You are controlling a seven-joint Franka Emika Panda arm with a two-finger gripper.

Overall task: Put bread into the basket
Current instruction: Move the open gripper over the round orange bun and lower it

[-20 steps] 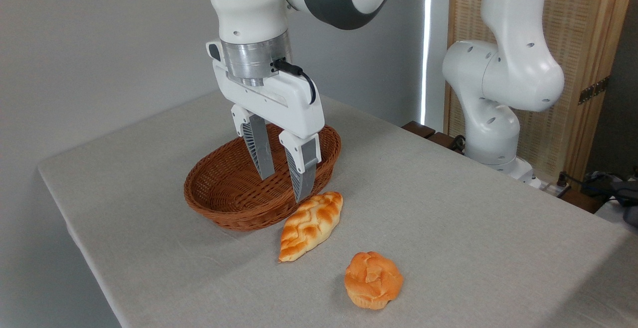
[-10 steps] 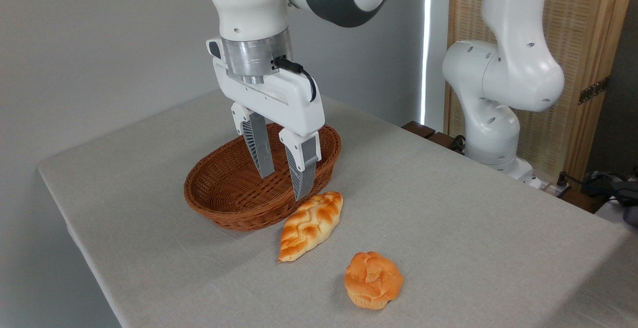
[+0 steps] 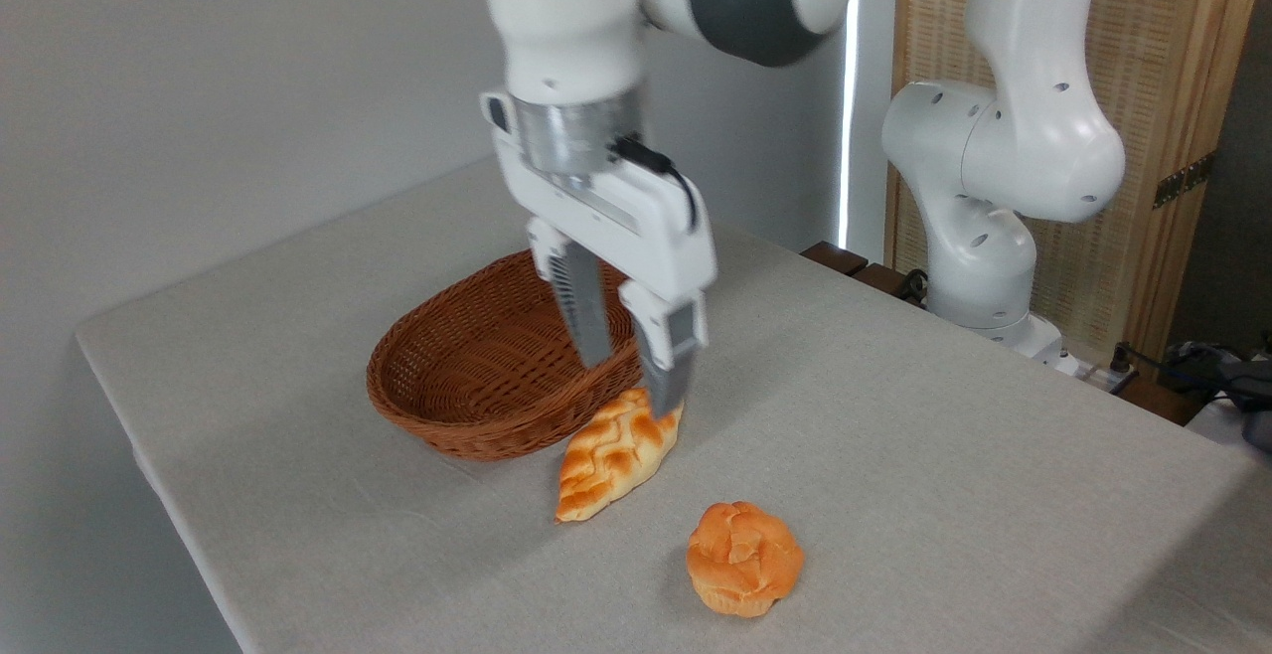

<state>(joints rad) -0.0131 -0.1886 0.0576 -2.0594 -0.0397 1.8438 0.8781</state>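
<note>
Bread (image 3: pixel 744 558), a small round orange-brown bun with a knotted top, is seen resting on the cloth-covered bench (image 3: pixel 944 455), well below and to the right of the hand (image 3: pixel 629 378) and clear of it. The hand, carried on a white arm and slightly blurred, is held with its two grey fingers (image 3: pixel 585 311) spread apart and pointed downward; nothing is gripped between them. Its right fingertip is seen in front of the upper end of a longer braided golden loaf (image 3: pixel 611 457), though contact cannot be confirmed. The loaf is laid just below the hand, slanting down to the left, with its upper end close against the near rim of the basket (image 3: pixel 467 386). The oval brown wicker basket is placed to the left of and behind the hand, its left finger overlapping the basket's right side. The bun is set apart from both loaf and basket, nearer the front edge of the bench.
</note>
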